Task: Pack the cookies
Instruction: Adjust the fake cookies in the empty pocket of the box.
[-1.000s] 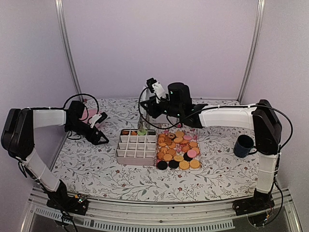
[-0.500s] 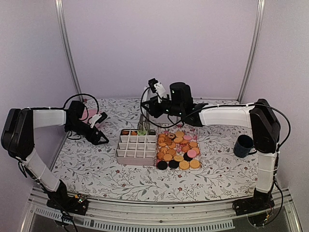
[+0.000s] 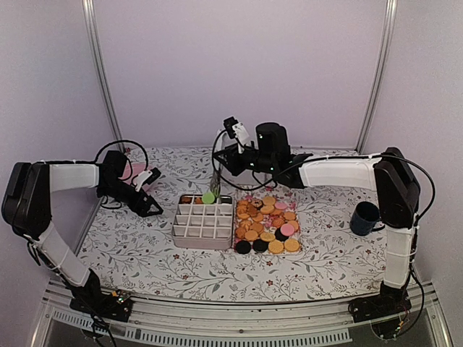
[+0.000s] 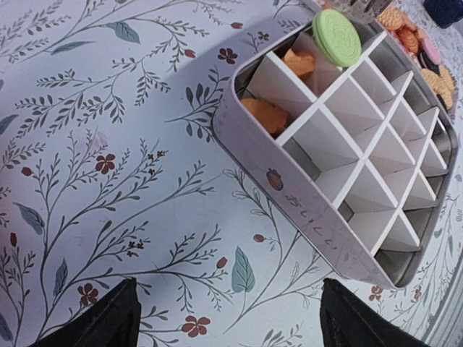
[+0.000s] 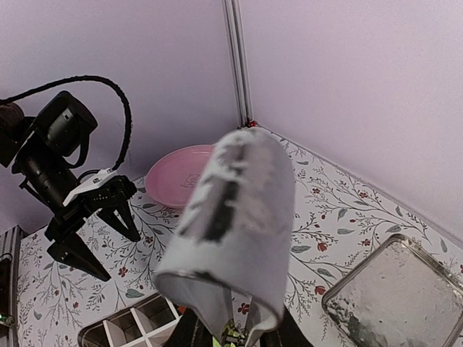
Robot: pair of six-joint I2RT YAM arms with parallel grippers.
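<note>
Plain lilac walls (image 3: 239,65) stood around me, softly and evenly lit, with a slim metal post (image 3: 103,79) in each rear corner, upper left and upper right. My bench (image 3: 145,253) was white, printed with leafy sprigs and small red flowers. A metal rail (image 3: 239,318) ran along its near edge.

The left arm (image 3: 72,176) and right arm (image 3: 340,173) have white shells, black joints, black cables.
</note>
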